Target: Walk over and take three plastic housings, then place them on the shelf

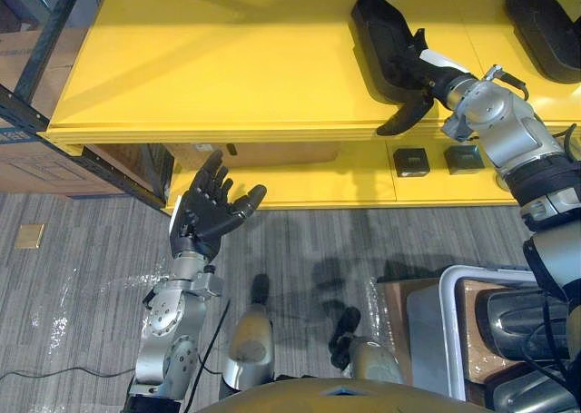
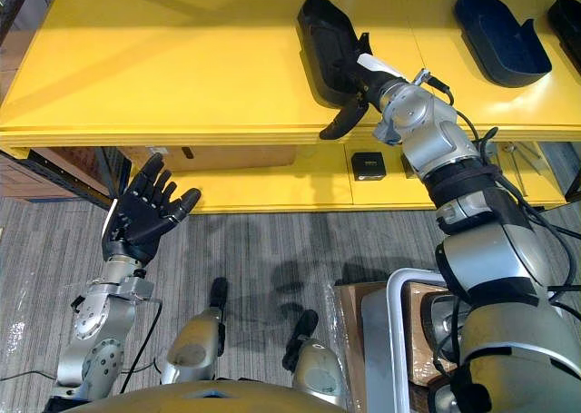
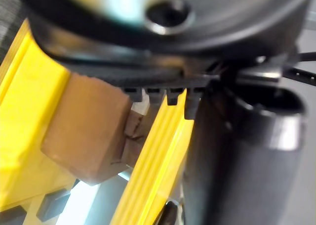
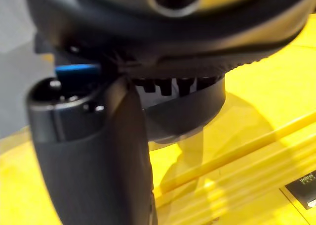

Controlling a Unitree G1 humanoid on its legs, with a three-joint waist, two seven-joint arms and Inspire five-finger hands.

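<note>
— Looking down onto a yellow shelf [image 1: 227, 77]. Whereabouts of the black plastic housing [image 1: 386, 41]?

— Lying on the top board, right of centre, close to the front edge, hollow side up.

— And the right hand [image 1: 434, 75]?

— Coming in from the right and touching the near end of that housing. Partly tucked into the shell, so impossible to tell whether clamped on it or just resting there.

— Any more housings up there?

— Yes. A second housing [image 2: 501, 34] further right on the same board, well apart from the first. Beyond it a third housing [image 2: 568, 18], cut off at the right edge of the view.

— Left hand [image 1: 207, 215]?

— Held up in front of the lower board, over the grey floor [image 1: 82, 277]. Back of the hand toward the camera, spread wide, holding nothing and touching nothing.

— Anything on the lower board?

— Two small black boxes [image 1: 411, 162], side by side, below the right hand. Also a brown carton [image 3: 84, 136] sitting under the top board, seen close in the left wrist view.

— Elsewhere?

— A white bin [image 1: 443, 322] at the lower right, with dark shells inside.
</note>
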